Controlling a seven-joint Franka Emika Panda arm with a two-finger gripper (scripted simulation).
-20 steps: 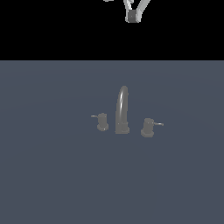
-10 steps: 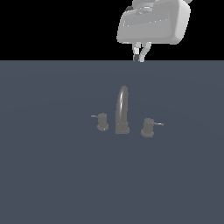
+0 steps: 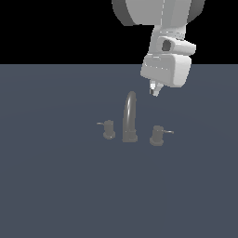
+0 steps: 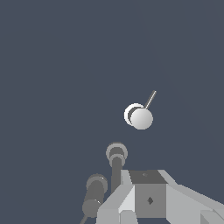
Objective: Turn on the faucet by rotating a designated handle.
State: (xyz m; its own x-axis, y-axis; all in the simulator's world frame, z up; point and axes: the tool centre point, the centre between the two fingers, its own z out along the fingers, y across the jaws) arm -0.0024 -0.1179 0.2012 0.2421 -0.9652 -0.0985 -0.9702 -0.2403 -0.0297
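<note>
Now, line by line, as I see it from my own arm.

Hand: my gripper (image 3: 155, 91) hangs in the air above the faucet (image 3: 129, 118), out of contact with it. Only the small fingertips (image 3: 154, 89) peek out beneath the big white wrist housing (image 3: 166, 65) in the exterior view. In the wrist view just the grey finger bodies (image 4: 149, 199) show at the frame edge.

Opening: I cannot tell how far apart my fingers are; the tips look close in the exterior view, but they are too small to judge. Nothing is held between them.

Handle: the handle (image 3: 157, 135) is the stubby knob on the exterior view's right of the spout (image 3: 130, 115), with its thin lever (image 3: 167, 132) pointing away from the spout. In the wrist view it appears from above as a pale round cap (image 4: 141, 118) with the lever (image 4: 150, 99) sticking out.

Other knob: the smaller knob (image 3: 109, 129) stands on the exterior view's left of the spout, its lever (image 3: 100, 123) pointing outward too.

Position: my fingertips sit higher than the spout's arch and roughly over the handle.

Room: the dark blue-grey surface (image 3: 56, 186) spreads flat on all sides of the faucet. The spout, near the handle, is the nearest thing to it.
</note>
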